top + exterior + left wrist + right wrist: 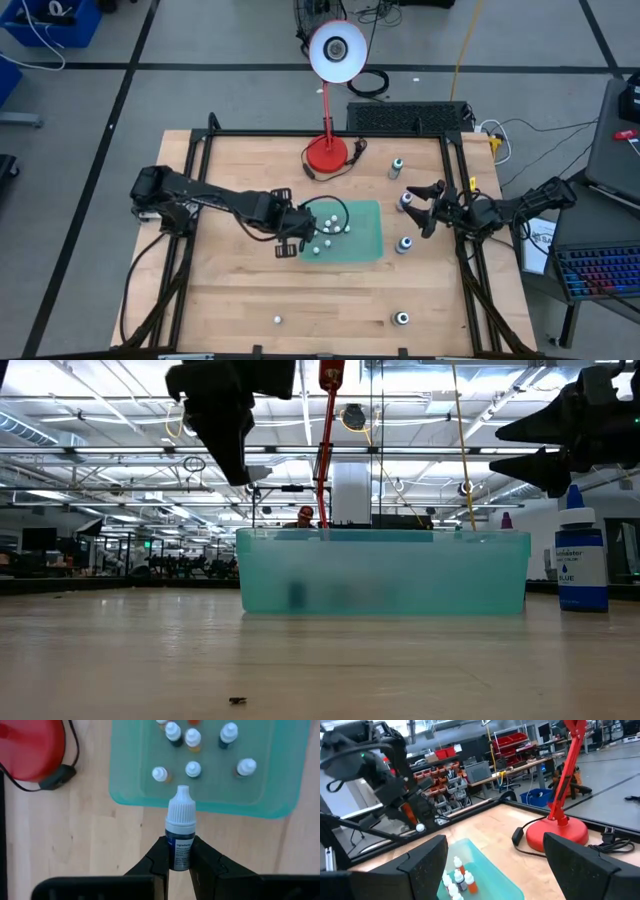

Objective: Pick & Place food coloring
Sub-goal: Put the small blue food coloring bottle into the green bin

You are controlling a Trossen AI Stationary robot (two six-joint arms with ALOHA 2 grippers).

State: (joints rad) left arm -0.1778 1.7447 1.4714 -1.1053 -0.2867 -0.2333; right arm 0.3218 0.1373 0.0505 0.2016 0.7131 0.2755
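Bottles point(193, 769) with white caps stood inside the teal bin point(125, 780) on the surface point(230, 290). Left hand point(179, 854) hung just beside the bin's rim, pinching one dark bottle point(180, 837); its label was too small to read. Right hand point(425, 207) hovered spread wide, holding nothing, near more bottles outside the bin. One blue bottle point(581, 552) read "BLUE".

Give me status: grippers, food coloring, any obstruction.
Left gripper shut on a dark bottle, just short of the green bin. Right gripper open, near the table's right edge. Bottles already in bin. No obstruction seen.
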